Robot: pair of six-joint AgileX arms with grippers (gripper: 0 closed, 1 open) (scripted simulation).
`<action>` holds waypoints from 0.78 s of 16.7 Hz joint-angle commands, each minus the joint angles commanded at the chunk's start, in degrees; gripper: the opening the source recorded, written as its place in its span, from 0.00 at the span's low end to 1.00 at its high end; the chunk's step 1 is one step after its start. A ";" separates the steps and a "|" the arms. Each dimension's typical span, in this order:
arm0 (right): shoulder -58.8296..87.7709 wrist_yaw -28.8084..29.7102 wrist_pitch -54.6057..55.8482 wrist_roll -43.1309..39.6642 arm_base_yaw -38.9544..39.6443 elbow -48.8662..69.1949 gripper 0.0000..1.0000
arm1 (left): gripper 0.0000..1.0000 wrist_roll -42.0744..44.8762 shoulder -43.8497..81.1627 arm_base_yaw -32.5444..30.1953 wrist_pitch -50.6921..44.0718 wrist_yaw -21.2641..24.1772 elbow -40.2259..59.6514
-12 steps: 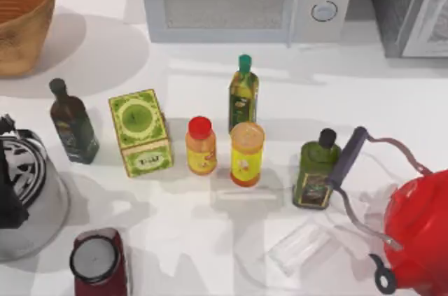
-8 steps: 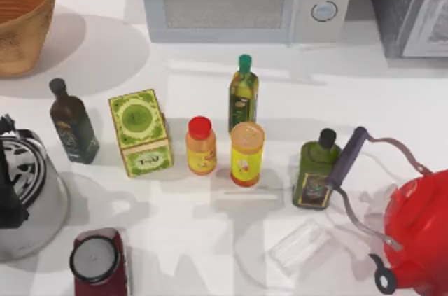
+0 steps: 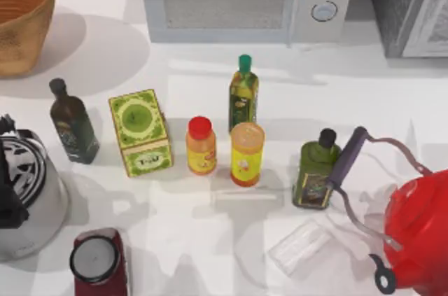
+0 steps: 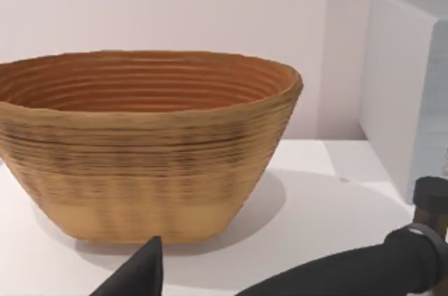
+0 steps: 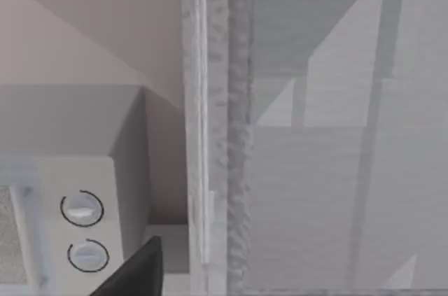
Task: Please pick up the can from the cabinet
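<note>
The cabinet (image 5: 315,170) stands at the tabletop's far right corner, directly ahead of the right end effector (image 5: 133,271), the nearer arm, though I cannot tell whether its fingers are clenched, nor where inside the can sits.

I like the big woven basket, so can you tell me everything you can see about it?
The basket is a wide, round bowl shape that looks woven from tan and orange-brown straw in ridged rings. It flares out toward the rim, is paler near its base, and sits upright on the white table at the far left corner, casting a soft shadow. No contents show inside it. Nothing touches it; the microwave stands apart to its right.
</note>
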 joint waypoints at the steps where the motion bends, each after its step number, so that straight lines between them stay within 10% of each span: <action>1: 4.03 0.56 -1.31 0.05 0.58 5.12 1.00 | 1.00 0.00 0.00 0.00 0.00 0.00 0.00; 13: 46.93 6.60 -15.16 0.51 6.77 62.39 1.00 | 1.00 0.00 0.00 0.00 0.00 0.00 0.00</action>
